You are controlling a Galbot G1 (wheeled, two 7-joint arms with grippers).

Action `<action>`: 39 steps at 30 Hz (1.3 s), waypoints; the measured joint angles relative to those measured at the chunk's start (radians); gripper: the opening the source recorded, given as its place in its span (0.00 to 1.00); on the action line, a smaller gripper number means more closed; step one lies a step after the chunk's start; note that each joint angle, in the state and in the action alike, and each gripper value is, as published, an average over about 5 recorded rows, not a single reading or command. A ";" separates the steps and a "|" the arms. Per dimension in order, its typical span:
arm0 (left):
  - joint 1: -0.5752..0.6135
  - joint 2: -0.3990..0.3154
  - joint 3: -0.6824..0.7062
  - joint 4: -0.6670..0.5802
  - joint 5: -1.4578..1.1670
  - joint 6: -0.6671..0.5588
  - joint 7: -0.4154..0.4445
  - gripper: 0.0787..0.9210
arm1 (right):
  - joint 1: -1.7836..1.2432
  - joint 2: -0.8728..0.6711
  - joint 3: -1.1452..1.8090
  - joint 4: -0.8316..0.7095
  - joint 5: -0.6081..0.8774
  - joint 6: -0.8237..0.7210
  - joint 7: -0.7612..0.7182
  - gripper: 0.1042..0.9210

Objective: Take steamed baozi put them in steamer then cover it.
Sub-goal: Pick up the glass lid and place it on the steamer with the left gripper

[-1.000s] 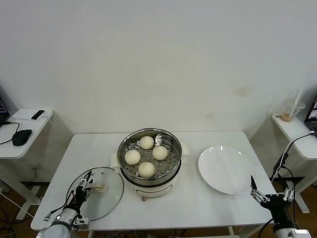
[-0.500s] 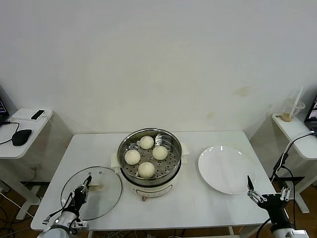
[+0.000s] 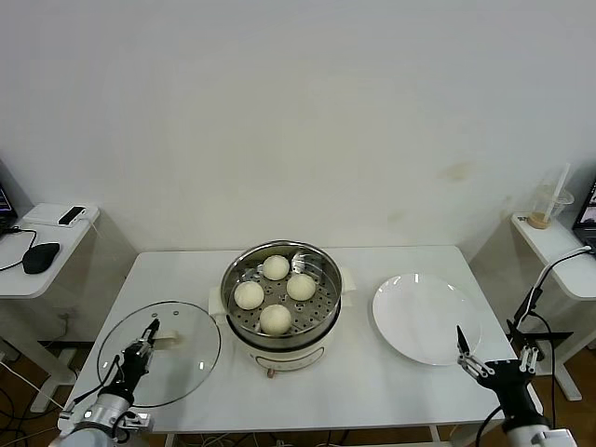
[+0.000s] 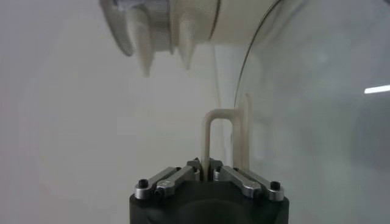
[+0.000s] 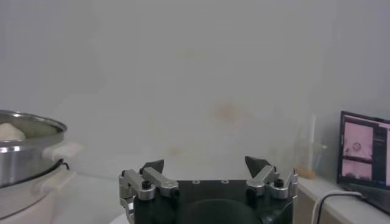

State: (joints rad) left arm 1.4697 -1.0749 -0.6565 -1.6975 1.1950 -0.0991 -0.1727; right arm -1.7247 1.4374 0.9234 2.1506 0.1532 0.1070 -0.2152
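Baozi [image 3: 276,318], four in all, are already seated on the perforated tray of the steamer [image 3: 281,345], so the loading part is judged done and only the covering is left. The cover [image 3: 191,358] is held at its cream handle [image 4: 220,141] by the left gripper [image 3: 146,342], whose jaws are clenched on it; the glass disc is seen spread around the gripper over the table [image 3: 391,391], with the steamer just beyond its rim on the inner side. The cover has yet to be carried across and set down on the pot. The right gripper [image 3: 472,359] is parked with its jaws spread and nothing between them, a plate [image 3: 424,317] lying just ahead of it.
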 measured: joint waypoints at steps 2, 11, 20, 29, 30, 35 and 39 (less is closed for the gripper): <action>0.006 0.011 -0.018 -0.017 -0.008 0.003 0.008 0.08 | 0.001 -0.003 -0.003 0.001 0.001 -0.001 0.000 0.88; 0.005 0.070 -0.104 -0.082 -0.022 0.023 0.065 0.08 | 0.003 -0.010 -0.010 0.008 0.001 -0.001 -0.003 0.88; -0.011 0.106 -0.130 -0.149 -0.055 0.051 0.126 0.08 | -0.003 -0.005 -0.015 0.013 -0.007 0.002 -0.007 0.88; -0.008 0.127 -0.082 -0.255 -0.177 0.127 0.173 0.08 | -0.013 0.003 -0.024 0.009 -0.031 0.011 -0.016 0.88; -0.011 0.130 -0.072 -0.270 -0.189 0.138 0.176 0.08 | -0.013 0.005 -0.027 0.008 -0.034 0.011 -0.016 0.88; -0.045 0.137 -0.008 -0.335 -0.223 0.202 0.195 0.08 | -0.010 0.015 -0.042 -0.001 -0.057 0.017 -0.017 0.88; -0.091 0.131 0.061 -0.361 -0.225 0.255 0.213 0.08 | -0.009 0.023 -0.059 -0.008 -0.083 0.020 -0.017 0.88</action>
State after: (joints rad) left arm 1.3789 -0.9441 -0.5955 -2.0587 0.9697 0.1561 0.0404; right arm -1.7340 1.4607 0.8648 2.1423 0.0702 0.1266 -0.2326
